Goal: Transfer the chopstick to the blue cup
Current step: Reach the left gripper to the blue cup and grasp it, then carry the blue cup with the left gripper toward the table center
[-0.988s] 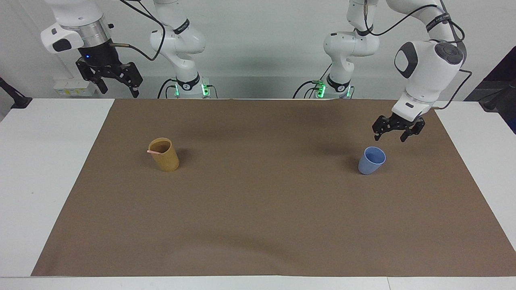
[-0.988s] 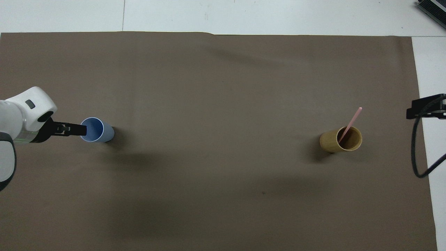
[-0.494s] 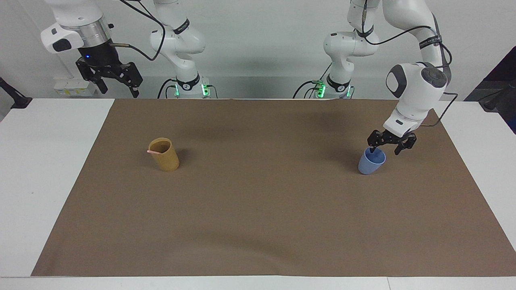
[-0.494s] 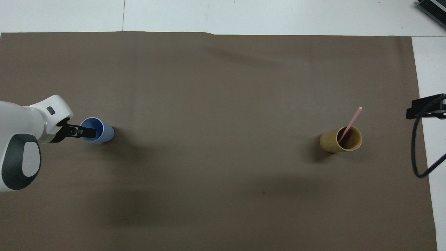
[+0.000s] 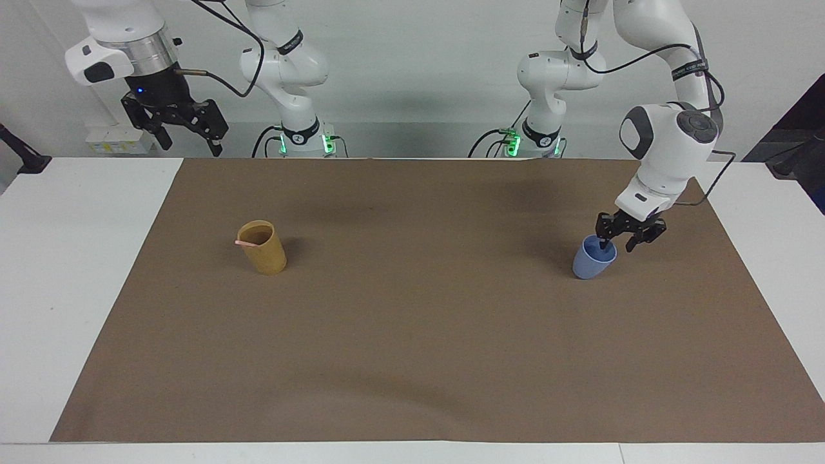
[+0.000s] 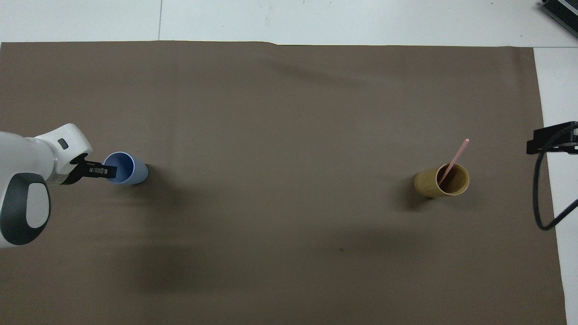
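Facing view shows the left gripper (image 5: 617, 245) closing on the blue cup (image 5: 592, 263) rim, right gripper (image 5: 187, 132) spread and waiting; next likely carries it toward the chopstick (image 5: 246, 243).

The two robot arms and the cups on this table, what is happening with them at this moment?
The left gripper is down at the blue cup, one finger inside it and the other outside, straddling its rim at the left arm's end of the brown mat. The chopstick stands leaning in the yellow cup at the right arm's end. The right gripper waits, open, raised off the mat.
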### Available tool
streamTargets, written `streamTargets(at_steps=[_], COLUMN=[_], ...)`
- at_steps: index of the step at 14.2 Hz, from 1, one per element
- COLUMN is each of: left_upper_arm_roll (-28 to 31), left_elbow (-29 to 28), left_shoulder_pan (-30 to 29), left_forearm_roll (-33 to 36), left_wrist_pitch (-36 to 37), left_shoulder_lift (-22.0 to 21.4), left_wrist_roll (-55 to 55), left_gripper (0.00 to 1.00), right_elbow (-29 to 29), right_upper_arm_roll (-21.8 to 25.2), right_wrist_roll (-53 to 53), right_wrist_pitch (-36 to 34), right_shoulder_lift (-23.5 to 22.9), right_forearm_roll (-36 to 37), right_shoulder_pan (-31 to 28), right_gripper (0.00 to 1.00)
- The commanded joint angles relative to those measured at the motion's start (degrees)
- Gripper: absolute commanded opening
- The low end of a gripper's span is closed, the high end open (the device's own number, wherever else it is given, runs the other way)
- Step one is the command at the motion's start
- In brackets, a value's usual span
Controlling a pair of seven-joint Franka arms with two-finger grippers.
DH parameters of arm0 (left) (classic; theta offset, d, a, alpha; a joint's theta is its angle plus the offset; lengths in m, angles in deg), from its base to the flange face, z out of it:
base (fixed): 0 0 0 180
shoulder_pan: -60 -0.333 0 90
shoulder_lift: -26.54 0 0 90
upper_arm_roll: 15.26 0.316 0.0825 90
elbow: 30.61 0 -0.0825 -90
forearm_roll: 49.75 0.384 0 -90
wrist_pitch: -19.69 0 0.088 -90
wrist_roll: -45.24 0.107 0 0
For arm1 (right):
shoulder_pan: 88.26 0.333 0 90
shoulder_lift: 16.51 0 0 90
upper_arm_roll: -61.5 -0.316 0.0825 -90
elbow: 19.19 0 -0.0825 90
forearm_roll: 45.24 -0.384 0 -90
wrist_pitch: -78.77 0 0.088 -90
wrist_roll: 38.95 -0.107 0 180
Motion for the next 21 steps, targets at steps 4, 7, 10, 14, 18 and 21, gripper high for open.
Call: streamTargets(at_steps=[4,7,10,14,18,21], left_upper_arm_roll=[-0.16,-0.16,-0.16,-0.16,-0.77,-0.95], left_elbow=[-0.50,-0.41,-0.50,-0.41,0.90,6.08], left_shoulder_pan=[-0.71,-0.53,-0.36,-0.10,0.43,5.60], left_forearm_roll=[0.16,0.25,0.25,0.16,0.08,-0.01], left_wrist_pitch=[-2.38,-2.64,-2.47,-1.68,-0.19,9.37], left_shoulder_lift=[0.22,0.49,0.66,0.57,0.66,0.05], left_wrist_roll=[0.80,0.45,0.19,0.01,-2.70,-10.07], left_gripper=[0.25,0.13,0.05,0.00,0.00,0.00], right_elbow=[-1.26,-1.26,-1.26,-1.26,-1.26,-1.26], right_upper_arm_roll=[-0.18,-0.27,-0.18,-0.18,-0.18,-0.18], right_wrist_roll=[-0.05,-0.05,-0.05,0.04,-0.05,-0.05], right_wrist_pitch=[-0.42,-0.34,-0.34,-0.43,-0.34,-0.34], right_shoulder_lift=[1.25,1.25,1.25,1.25,1.25,1.25], right_forearm_roll=[-0.76,-0.76,-0.76,-0.76,-0.76,-0.76], right_shoulder_pan=[-0.59,-0.59,-0.59,-0.59,-0.59,-0.59], right_gripper=[1.00,1.00,1.00,1.00,1.00,1.00])
